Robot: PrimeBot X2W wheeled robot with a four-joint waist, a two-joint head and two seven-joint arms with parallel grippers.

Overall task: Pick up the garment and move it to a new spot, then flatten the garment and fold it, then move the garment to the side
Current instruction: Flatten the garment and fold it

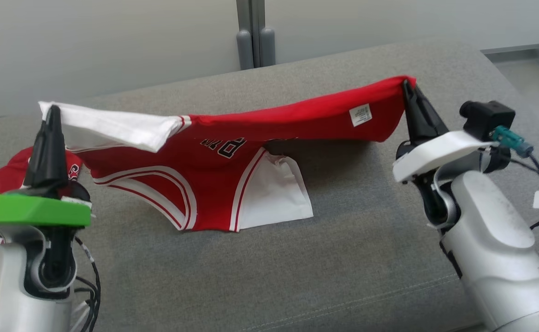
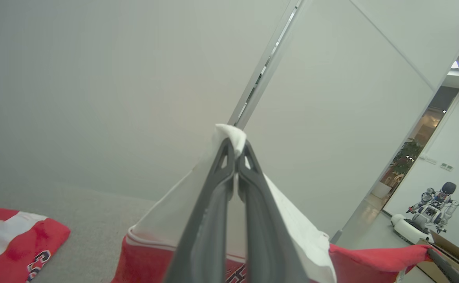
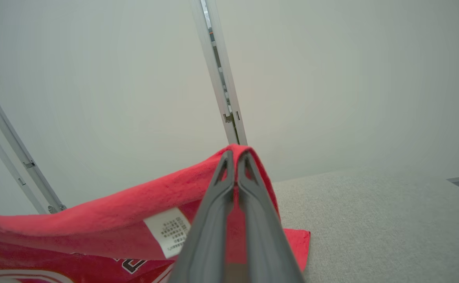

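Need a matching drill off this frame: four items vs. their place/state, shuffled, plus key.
Column A
1. left gripper
2. right gripper
3. care label
4. other red-and-white cloth

Column B
a. lies on the grey cushion at the robot's far left
b. shut on a white corner of the garment
c. on red fabric, close to the right gripper
d. shut on a red corner of the garment

Pairs: 1-b, 2-d, 3-c, 4-a

Soft matt knit garment [image 1: 214, 184], coarse woven grey cushion [image 1: 343, 258], smooth matt plastic gripper fingers [image 1: 48, 147]
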